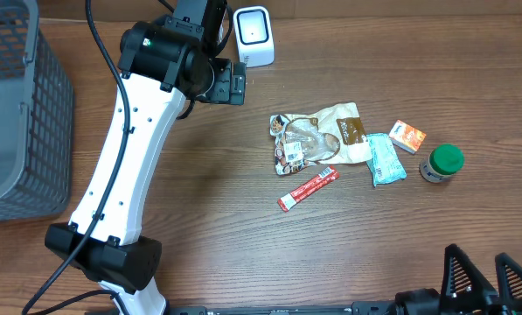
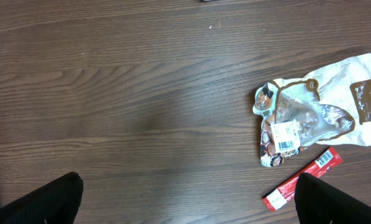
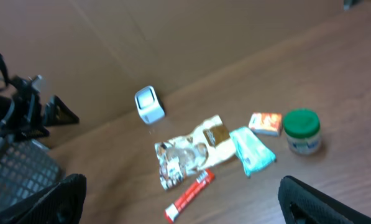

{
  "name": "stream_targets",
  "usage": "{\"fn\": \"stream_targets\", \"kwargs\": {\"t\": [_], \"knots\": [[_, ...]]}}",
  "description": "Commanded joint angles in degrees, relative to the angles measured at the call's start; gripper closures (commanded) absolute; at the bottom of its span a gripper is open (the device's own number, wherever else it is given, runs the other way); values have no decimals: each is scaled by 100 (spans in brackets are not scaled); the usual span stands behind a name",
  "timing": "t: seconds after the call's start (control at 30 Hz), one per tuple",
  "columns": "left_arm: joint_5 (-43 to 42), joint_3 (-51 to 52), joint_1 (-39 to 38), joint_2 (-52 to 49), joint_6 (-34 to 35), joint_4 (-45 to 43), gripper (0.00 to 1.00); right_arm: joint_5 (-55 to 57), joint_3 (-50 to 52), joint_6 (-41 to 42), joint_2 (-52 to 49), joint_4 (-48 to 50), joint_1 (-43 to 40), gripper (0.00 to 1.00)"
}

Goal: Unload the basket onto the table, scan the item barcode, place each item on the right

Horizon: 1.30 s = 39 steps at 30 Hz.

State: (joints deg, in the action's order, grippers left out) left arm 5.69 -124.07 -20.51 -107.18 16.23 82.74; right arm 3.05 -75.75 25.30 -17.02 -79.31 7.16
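right gripper (image 1: pixel 481 262): nearest the base, fingers spread wide, nothing between them, well apart from the items.
red stick sachet (image 1: pixel 308 189): flat on the table (image 1: pixel 208 210), just beside the pouch's lower edge.
snack pouch (image 1: pixel 317 136): mid-table, lying flat. White barcode label (image 2: pixel 286 137) faces up, so this is the likely item to scan.
pouch handling (judgement): light, soft and crinkly. The film looks slick and will flop if held by one corner.
grip site (judgement): the beige sealed end, away from the label, so the fingers do not cover the code.
teal packet (image 1: pixel 386 157), orange box (image 1: pixel 407 136), green-lidded jar (image 1: pixel 441 163): to the right of the pouch, the teal packet touching it.
left gripper (image 2: pixel 188 186): raised over bare wood to the left of the pouch, fingers wide apart, holding nothing.
scanner (image 1: pixel 253 35): white, at the far edge, well apart from the pouch.
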Motion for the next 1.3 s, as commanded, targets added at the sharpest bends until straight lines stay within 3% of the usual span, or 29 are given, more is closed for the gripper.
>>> {"fn": "stream_targets", "kwargs": {"t": [0.0, 0.43, 1.27], "knots": [[70, -17, -13, -46, 72, -9, 0, 52, -4, 20, 68, -192, 28, 0], [70, -17, -13, -46, 70, -11, 0, 52, 66, 20, 68, -1744, 31, 0], [70, -17, -13, -46, 72, -9, 0, -164, 1156, 20, 68, -1770, 31, 0]]}}
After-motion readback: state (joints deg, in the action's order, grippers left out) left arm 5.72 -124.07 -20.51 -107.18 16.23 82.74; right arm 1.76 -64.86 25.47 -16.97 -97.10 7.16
